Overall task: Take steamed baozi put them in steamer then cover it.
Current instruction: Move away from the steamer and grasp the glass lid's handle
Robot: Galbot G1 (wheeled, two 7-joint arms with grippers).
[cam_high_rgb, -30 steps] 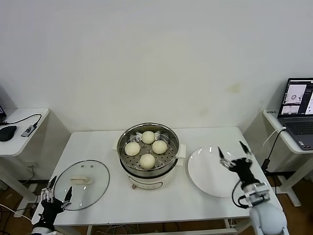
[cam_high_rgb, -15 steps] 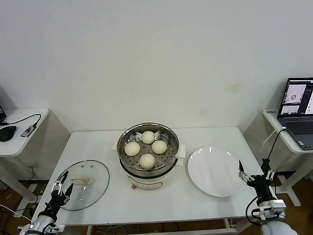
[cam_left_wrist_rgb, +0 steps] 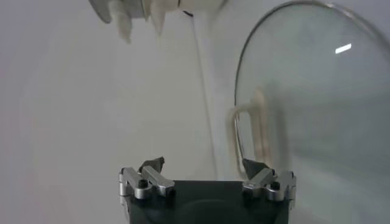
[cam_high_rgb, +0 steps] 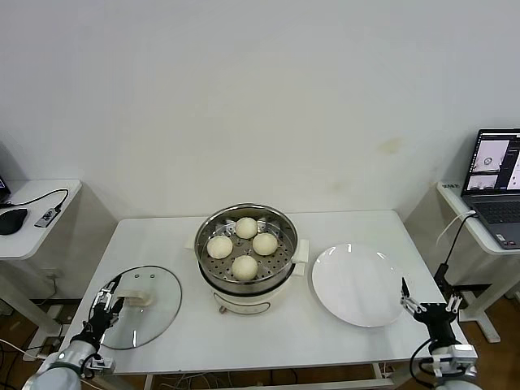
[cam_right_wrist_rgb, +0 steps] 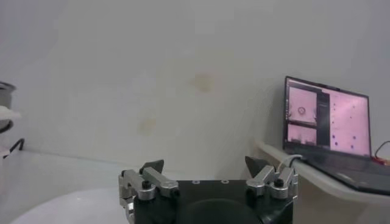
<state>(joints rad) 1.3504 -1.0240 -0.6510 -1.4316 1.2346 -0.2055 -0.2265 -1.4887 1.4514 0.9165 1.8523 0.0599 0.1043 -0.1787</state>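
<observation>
Several cream-white steamed baozi (cam_high_rgb: 244,266) lie on the perforated tray inside the steel steamer (cam_high_rgb: 276,280), which stands uncovered mid-table on its white base. The glass cover (cam_high_rgb: 150,313) with its cream handle (cam_high_rgb: 137,299) lies flat on the table at the left. My left gripper (cam_high_rgb: 107,300) is open at the cover's near-left rim, close to the handle; the left wrist view shows the cover (cam_left_wrist_rgb: 317,103) and its handle (cam_left_wrist_rgb: 259,131) just ahead of the left gripper (cam_left_wrist_rgb: 203,163). My right gripper (cam_high_rgb: 426,299) is open and empty off the table's right front corner, also in the right wrist view (cam_right_wrist_rgb: 204,164).
A flat white plate (cam_high_rgb: 357,284) lies empty right of the steamer. A laptop (cam_high_rgb: 497,191) sits on a side desk at the far right, with a cable (cam_high_rgb: 452,236) hanging beside it. Another side table (cam_high_rgb: 32,215) with a mouse stands at the left.
My right gripper has drawn back from above the plate to the table's right front corner. My left gripper has moved forward to the cover's rim near the handle.
</observation>
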